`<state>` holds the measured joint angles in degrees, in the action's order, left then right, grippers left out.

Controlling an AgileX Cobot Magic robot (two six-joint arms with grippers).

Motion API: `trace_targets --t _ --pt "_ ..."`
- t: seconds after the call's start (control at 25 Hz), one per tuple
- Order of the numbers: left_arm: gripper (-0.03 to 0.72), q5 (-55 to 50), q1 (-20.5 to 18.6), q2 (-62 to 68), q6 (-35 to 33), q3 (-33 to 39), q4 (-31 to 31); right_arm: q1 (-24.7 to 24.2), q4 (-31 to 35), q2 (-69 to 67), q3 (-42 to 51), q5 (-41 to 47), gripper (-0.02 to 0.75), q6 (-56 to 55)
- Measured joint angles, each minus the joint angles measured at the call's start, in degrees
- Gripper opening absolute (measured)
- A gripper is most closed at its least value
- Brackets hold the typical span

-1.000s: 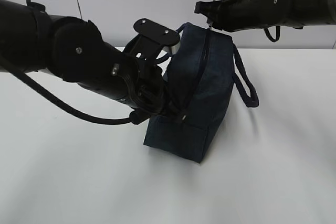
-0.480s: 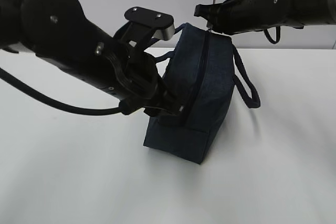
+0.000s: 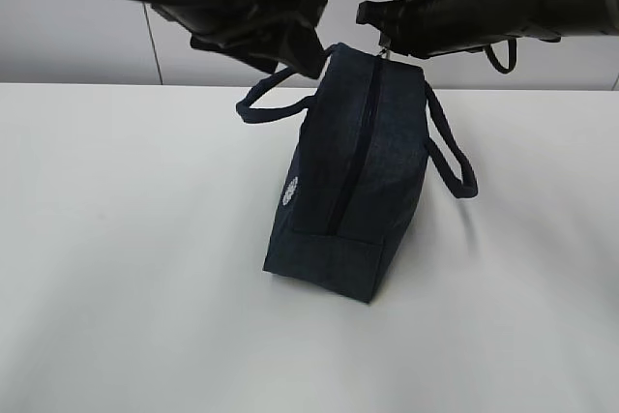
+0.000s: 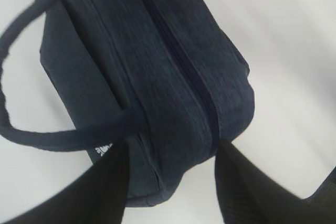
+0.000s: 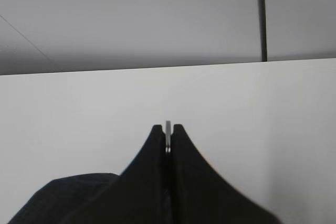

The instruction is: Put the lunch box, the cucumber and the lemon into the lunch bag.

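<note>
Boxy dark navy fabric lunch bag (image 3: 353, 171) stood on end near the middle of the white tabletop (image 3: 126, 268), zipper (image 3: 360, 132) closed and facing up. Right hand (image 3: 387, 43) was pinched shut on a thin metal piece, judged the zipper's ring pull (image 5: 168, 129), likely steadying the bag upright for opening. Left hand (image 4: 170, 182) hovered above, fingers apart, holding nothing. Lunch box, cucumber and lemon were out of view. Left wrist view was blurred; ring pull barely discernible.

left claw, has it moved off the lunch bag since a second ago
Yes. The left claw has risen from the lower left side of the lunch bag to above its top left corner, opening as it went.
</note>
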<state>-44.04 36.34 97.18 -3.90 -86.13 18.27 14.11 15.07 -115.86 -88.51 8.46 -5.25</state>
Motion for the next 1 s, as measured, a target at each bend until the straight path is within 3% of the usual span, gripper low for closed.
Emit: trace_targets --t 0.28,0.52,0.72,1.0 --pt "0.365 -11.0 -5.0 8.9 1.1 -13.9 -0.1 0.0 0.0 0.0 -0.3 0.4 0.000 0.0" --pt "0.365 -15.2 -5.2 16.1 1.5 -23.0 2.8 0.0 0.0 0.0 -0.4 0.5 0.000 0.0" --pt "0.365 -16.6 -5.2 21.4 2.0 -27.6 3.8 0.0 0.0 0.0 -0.4 0.7 0.000 0.0" --pt "0.349 -16.9 -5.2 25.7 2.1 -28.6 4.8 0.0 0.0 0.0 -0.4 0.7 0.000 0.0"
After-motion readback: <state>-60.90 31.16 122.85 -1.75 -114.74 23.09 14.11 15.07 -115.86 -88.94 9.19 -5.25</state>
